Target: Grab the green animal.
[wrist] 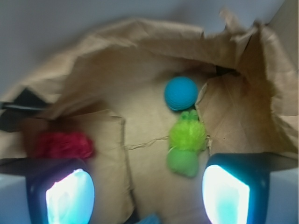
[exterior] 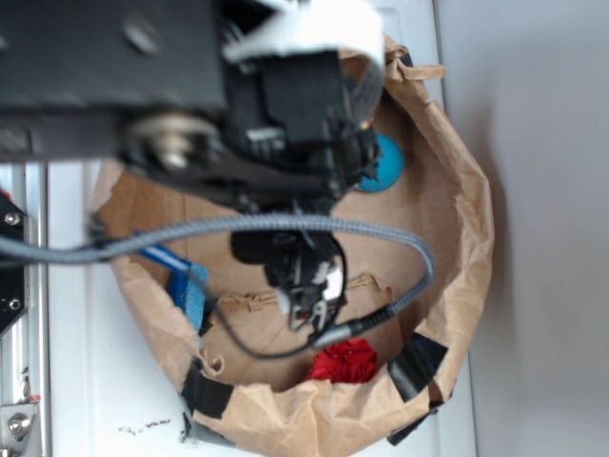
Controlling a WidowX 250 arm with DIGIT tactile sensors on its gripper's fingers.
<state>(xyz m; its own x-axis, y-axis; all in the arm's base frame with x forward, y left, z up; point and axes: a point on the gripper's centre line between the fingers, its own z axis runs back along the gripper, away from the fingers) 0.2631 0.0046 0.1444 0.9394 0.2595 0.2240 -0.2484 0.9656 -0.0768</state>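
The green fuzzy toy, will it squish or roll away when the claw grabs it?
The green toy looks plush and fuzzy, so it will probably squash a bit and feel light. Its lumpy body and head likely keep it from rolling far, unlike the round blue ball beside it. The open claw may nudge it sideways first.

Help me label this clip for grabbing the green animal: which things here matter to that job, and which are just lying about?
Part of the job:
- green animal, on the bag floor just below the blue ball
- gripper, open and empty, its fingers apart

Just lying about:
- blue ball
- red cloth lump
- blue item, too blurred to identify
- paper bag holding them all
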